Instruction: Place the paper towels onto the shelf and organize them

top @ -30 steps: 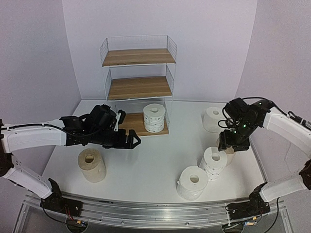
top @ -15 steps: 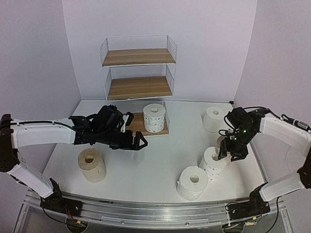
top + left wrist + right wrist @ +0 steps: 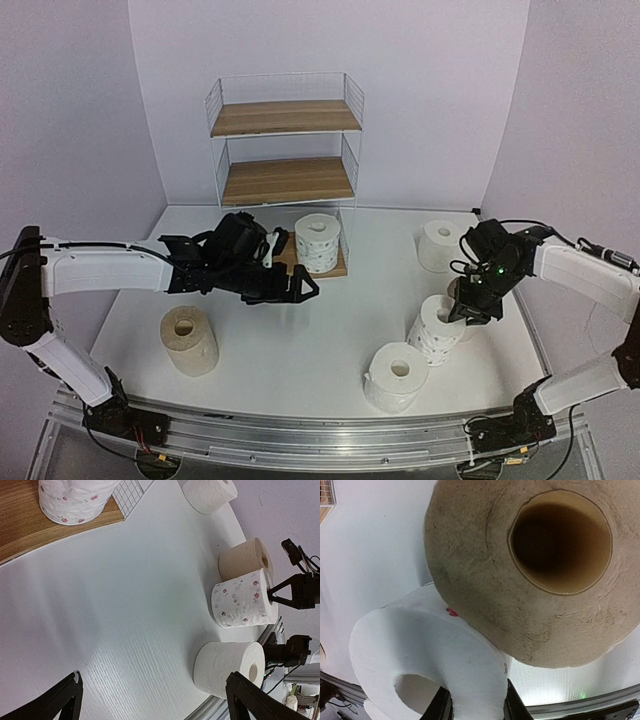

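My right gripper (image 3: pixel 468 310) is shut on the wall of a dotted paper towel roll (image 3: pixel 436 333), which stands on the table at the right. One of its fingers (image 3: pixel 443 706) is in the core, the other outside. A tan roll (image 3: pixel 520 580) touches that roll from behind. Over the table in front of the shelf (image 3: pixel 288 180) my left gripper (image 3: pixel 300 290) hangs open, with nothing in it. Another dotted roll (image 3: pixel 318 242) stands on the shelf's bottom board. A plain white roll (image 3: pixel 396 377) stands near the front, another (image 3: pixel 438 245) at the back right, and a tan roll (image 3: pixel 187 340) at the front left.
The shelf's upper two boards hold nothing. The table's right edge runs close past the rolls by my right gripper (image 3: pixel 280 591). A metal rail (image 3: pixel 300 435) lines the near edge.
My right gripper came down onto the dotted roll and closed on its wall. My left arm reached further right in front of the shelf, still open.
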